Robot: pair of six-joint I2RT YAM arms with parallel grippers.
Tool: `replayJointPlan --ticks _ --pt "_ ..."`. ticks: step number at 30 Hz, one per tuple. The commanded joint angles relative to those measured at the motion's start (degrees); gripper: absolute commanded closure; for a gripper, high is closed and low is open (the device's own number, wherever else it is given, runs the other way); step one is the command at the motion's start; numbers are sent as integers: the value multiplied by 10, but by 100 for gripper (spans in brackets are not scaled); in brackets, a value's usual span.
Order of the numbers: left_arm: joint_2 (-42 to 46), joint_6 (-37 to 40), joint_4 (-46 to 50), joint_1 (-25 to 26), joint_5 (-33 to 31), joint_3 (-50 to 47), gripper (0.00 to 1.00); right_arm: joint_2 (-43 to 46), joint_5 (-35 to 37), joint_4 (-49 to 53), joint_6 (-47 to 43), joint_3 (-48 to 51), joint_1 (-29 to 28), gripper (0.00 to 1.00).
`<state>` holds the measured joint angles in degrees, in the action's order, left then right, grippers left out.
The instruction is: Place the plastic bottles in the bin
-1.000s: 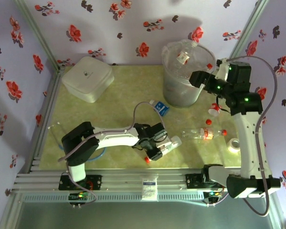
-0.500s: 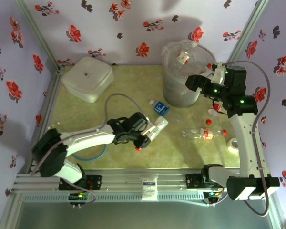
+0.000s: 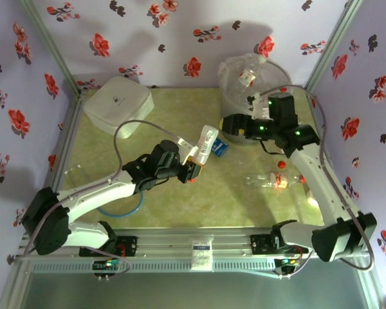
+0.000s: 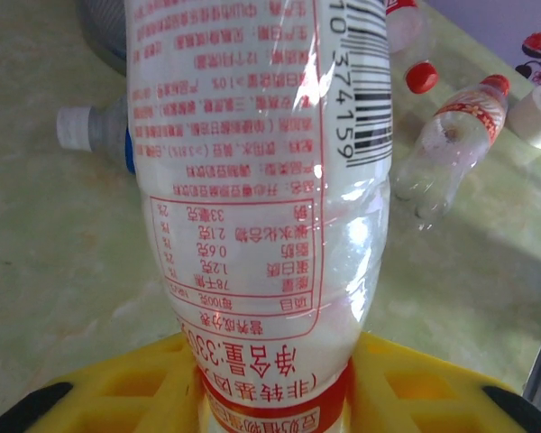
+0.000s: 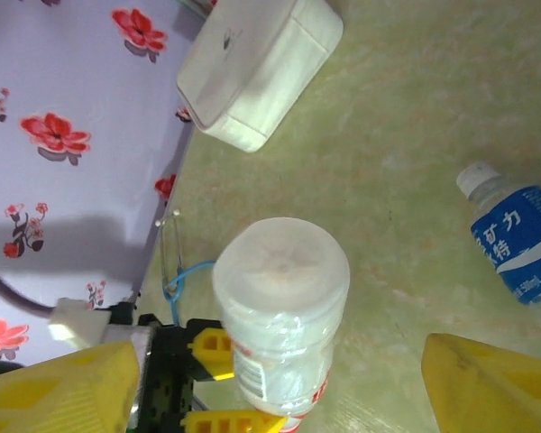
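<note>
- Above the desk (image 3: 167, 109), the left fingers (image 4: 117, 388) clamped a red-labelled bottle (image 3: 207, 143) near the bin (image 3: 235, 96); the right fingers (image 5: 63, 388) spread wide, facing its base.
- One binned bottle (image 3: 248, 76) was visible; a blue-labelled bottle (image 3: 217, 146) and a clear bottle (image 3: 276, 181) lay unpicked.

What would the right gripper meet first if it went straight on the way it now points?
Most likely the base of the red-labelled bottle that the left gripper holds: it sits centred ahead of the open right gripper. How far off it is, I cannot tell.
</note>
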<state>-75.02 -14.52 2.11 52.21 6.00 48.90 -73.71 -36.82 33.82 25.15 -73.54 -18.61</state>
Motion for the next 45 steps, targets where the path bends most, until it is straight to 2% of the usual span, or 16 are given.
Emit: replayJointPlan --ticks 1,4,7,10,16,18,20,21,24,26,30,37,42,45 --pt "0 -5 -28 -3 21 6 61 -25 7 -14 -4 -8 -16 13" --pt "-2 -2 -28 -3 30 11 61 -50 -2 -15 -8 -9 -29 10" --pt "-9 6 -21 -3 32 20 61 -69 -23 -26 -9 -9 -44 13" --pt "-21 6 -25 -3 42 24 61 -78 -29 -29 -11 -9 -50 21" --pt "-24 7 -25 -3 49 27 61 -79 -13 -17 -20 -18 -49 45" --pt "-21 9 -24 -3 46 28 60 -80 -5 -9 -28 -29 -49 49" --pt "-17 4 -22 -3 43 29 53 -80 5 1 -36 -44 -48 52" --pt "-15 -2 -13 -3 42 35 44 -80 14 15 -45 -59 -47 53" --pt "3 -12 19 -2 40 44 12 -78 45 59 -76 -120 -35 56" --pt "23 -11 30 -1 32 39 4 -76 62 78 -90 -169 -16 58" --pt "60 -14 31 -3 -15 15 2 -69 121 91 -103 -276 35 65" --pt "76 -43 24 -3 -39 -23 2 -68 345 86 -143 -413 97 72" --pt "81 -45 16 -3 -51 -34 2 -125 414 106 -167 -463 120 72" --pt "75 -49 8 -3 -52 -36 2 -167 415 117 -171 -470 124 72"
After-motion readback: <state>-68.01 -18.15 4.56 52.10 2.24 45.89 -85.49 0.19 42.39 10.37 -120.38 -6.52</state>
